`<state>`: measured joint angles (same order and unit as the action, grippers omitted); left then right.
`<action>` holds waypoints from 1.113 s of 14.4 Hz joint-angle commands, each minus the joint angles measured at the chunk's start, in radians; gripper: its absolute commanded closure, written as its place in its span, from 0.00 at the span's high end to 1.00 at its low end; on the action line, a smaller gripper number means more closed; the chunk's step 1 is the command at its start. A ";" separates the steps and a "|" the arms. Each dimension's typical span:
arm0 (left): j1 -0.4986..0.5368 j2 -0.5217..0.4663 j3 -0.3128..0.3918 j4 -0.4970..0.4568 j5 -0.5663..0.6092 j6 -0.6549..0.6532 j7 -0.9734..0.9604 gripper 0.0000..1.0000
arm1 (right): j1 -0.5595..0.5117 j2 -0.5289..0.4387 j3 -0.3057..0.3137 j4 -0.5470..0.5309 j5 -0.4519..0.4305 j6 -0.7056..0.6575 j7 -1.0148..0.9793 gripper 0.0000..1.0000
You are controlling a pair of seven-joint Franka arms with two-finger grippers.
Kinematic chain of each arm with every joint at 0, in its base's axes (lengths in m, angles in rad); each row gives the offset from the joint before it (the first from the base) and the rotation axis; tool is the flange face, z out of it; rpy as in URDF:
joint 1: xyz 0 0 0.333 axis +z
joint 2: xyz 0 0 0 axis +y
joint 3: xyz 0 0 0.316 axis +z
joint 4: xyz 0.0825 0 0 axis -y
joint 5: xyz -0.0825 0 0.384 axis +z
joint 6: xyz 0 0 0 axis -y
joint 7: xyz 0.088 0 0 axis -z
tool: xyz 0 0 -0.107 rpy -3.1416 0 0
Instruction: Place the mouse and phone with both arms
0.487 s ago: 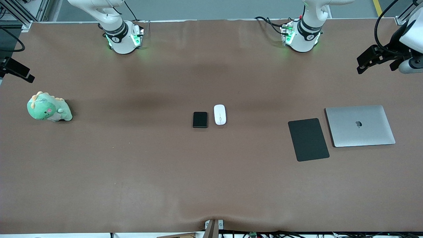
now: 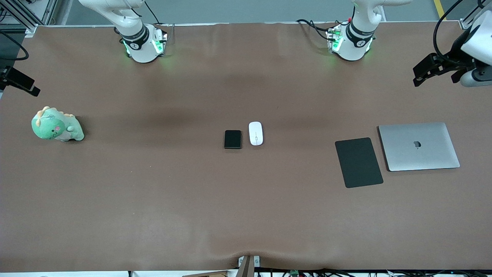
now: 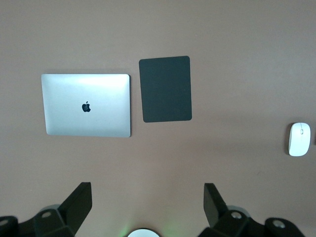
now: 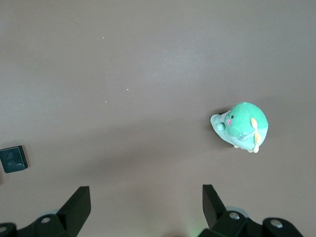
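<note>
The white oval mouse (image 2: 255, 133) and the small black phone (image 2: 233, 139) lie side by side at the table's middle, the mouse toward the left arm's end. My left gripper (image 2: 416, 76) is open and empty, up over the left arm's end of the table. In the left wrist view its gripper (image 3: 147, 198) is open over bare table, with the mouse (image 3: 299, 139) at the picture's edge. My right gripper (image 2: 27, 85) is up over the right arm's end. In the right wrist view it (image 4: 145, 200) is open and empty, with the phone (image 4: 13, 159) at the picture's edge.
A large flat black pad (image 2: 358, 162) and a shut silver laptop (image 2: 419, 146) lie side by side toward the left arm's end. A green plush dinosaur (image 2: 57, 125) sits toward the right arm's end. Both also show in the wrist views: pad (image 3: 165, 89), laptop (image 3: 86, 105), plush (image 4: 240, 126).
My left gripper has shifted very slightly. The mouse, the phone and the right gripper have not moved.
</note>
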<state>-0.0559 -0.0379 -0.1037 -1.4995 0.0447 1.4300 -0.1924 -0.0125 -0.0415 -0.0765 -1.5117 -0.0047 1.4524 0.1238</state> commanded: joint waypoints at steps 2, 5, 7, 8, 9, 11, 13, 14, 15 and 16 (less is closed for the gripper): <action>-0.041 0.100 -0.068 0.001 -0.006 0.032 -0.091 1.00 | -0.017 0.014 0.009 0.021 -0.015 -0.006 -0.007 1.00; -0.128 0.226 -0.119 -0.002 0.000 0.117 -0.257 1.00 | -0.017 0.031 0.009 0.021 -0.017 -0.003 -0.007 1.00; -0.220 0.304 -0.119 -0.010 0.001 0.182 -0.330 1.00 | -0.017 0.043 0.009 0.021 -0.011 -0.001 -0.010 1.00; -0.258 0.338 -0.119 -0.011 0.003 0.214 -0.378 1.00 | -0.017 0.043 0.009 0.021 -0.009 -0.001 -0.010 1.00; -0.294 0.367 -0.119 -0.019 0.003 0.266 -0.413 1.00 | -0.008 0.043 0.009 0.021 -0.015 -0.001 -0.004 1.00; -0.373 0.412 -0.119 -0.066 0.020 0.404 -0.513 1.00 | -0.006 0.043 0.009 0.021 -0.015 -0.001 -0.003 1.00; -0.426 0.476 -0.120 -0.091 0.041 0.507 -0.613 1.00 | -0.007 0.043 0.011 0.021 -0.012 -0.009 -0.003 1.00; -0.442 0.513 -0.119 -0.088 0.044 0.535 -0.627 1.00 | -0.007 0.043 0.011 0.021 -0.012 -0.010 -0.004 1.00; -0.456 0.547 -0.119 -0.088 0.044 0.568 -0.640 1.00 | -0.007 0.043 0.011 0.021 -0.012 -0.010 -0.009 1.00; -0.460 0.581 -0.119 -0.090 0.044 0.610 -0.666 1.00 | -0.006 0.043 0.011 0.021 -0.011 -0.012 -0.010 1.00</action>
<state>-0.5102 0.4880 -0.2279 -1.5964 0.0683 1.9804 -0.8190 -0.0127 -0.0047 -0.0747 -1.5105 -0.0052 1.4553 0.1238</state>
